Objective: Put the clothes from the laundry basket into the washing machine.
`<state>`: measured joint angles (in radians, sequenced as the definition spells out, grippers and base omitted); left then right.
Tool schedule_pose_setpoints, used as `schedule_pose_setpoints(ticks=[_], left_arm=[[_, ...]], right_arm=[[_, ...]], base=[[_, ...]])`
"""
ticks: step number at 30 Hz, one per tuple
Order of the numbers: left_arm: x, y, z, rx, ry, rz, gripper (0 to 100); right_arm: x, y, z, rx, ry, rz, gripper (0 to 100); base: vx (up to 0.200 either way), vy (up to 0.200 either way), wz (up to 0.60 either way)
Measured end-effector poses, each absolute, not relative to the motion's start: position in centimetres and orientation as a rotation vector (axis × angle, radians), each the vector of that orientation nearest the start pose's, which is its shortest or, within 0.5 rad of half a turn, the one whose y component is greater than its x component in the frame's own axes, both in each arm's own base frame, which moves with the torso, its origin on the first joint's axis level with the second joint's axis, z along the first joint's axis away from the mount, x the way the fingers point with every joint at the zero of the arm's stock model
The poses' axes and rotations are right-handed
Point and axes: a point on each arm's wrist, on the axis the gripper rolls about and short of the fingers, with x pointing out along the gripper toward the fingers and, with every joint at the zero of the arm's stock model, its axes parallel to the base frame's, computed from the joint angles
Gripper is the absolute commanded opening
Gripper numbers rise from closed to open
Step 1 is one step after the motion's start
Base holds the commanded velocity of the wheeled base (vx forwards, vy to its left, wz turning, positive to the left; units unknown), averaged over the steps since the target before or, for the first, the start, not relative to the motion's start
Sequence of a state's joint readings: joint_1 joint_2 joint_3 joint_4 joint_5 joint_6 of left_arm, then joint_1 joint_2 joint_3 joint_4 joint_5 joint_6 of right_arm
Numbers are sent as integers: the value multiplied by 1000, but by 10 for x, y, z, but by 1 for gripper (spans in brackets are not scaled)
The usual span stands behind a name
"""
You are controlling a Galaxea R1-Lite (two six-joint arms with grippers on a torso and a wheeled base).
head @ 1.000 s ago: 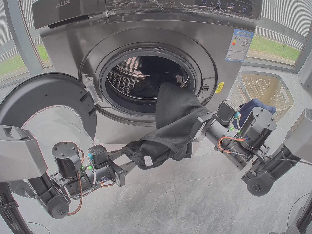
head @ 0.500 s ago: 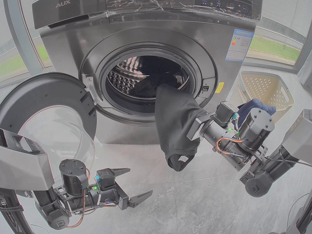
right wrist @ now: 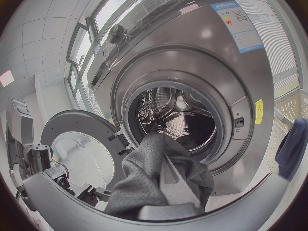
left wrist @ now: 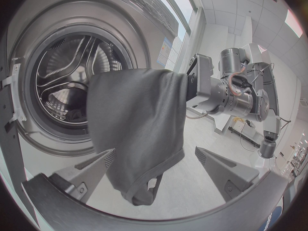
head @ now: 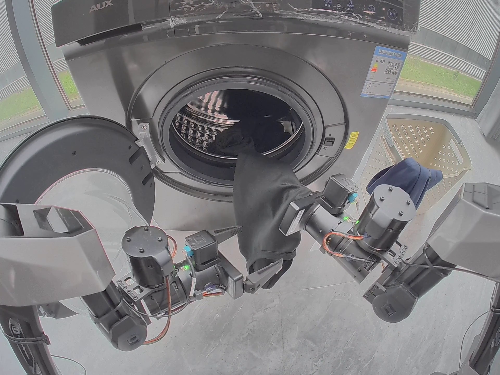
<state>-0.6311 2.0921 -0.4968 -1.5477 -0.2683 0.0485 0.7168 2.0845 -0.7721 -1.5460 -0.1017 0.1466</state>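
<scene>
We keep the black garment [head: 263, 204] clenched in our right end effector [right wrist: 175, 180], its top hanging in front of the washing machine [head: 260, 63] drum opening, while our left end effector [head: 249, 255] gapes around the dangling hem, seemingly to gather it inward.

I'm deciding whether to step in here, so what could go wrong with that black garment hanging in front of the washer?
The black garment hangs outside the drum opening, so it may slide to the floor if the right gripper lets go. The open left gripper straddles only its lower end and could close on too little cloth.
</scene>
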Motion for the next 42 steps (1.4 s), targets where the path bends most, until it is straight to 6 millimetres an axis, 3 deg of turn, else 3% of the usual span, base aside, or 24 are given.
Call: schedule_pose_setpoints(ticks=[13,26,32,33,42], left_arm=[[281,-212,68,19,15,-851,100],[319,-206,61,-13,-21,-719,100],[323,-206,57,-12,-19,-712,100],[323,-206,56,-11,-16,-712,0],[325,-204,50,-7,1,-706,0]], right_arm=[[266,264,125,240,-155,668,0],[247,273,122,238,-126,702,0],[244,275,123,240,-124,711,0],[243,275,123,241,-124,713,0],[245,272,128,246,-135,705,0]], base=[[0,0,0],[0,0,0],[0,0,0],[0,0,0],[0,0,0]])
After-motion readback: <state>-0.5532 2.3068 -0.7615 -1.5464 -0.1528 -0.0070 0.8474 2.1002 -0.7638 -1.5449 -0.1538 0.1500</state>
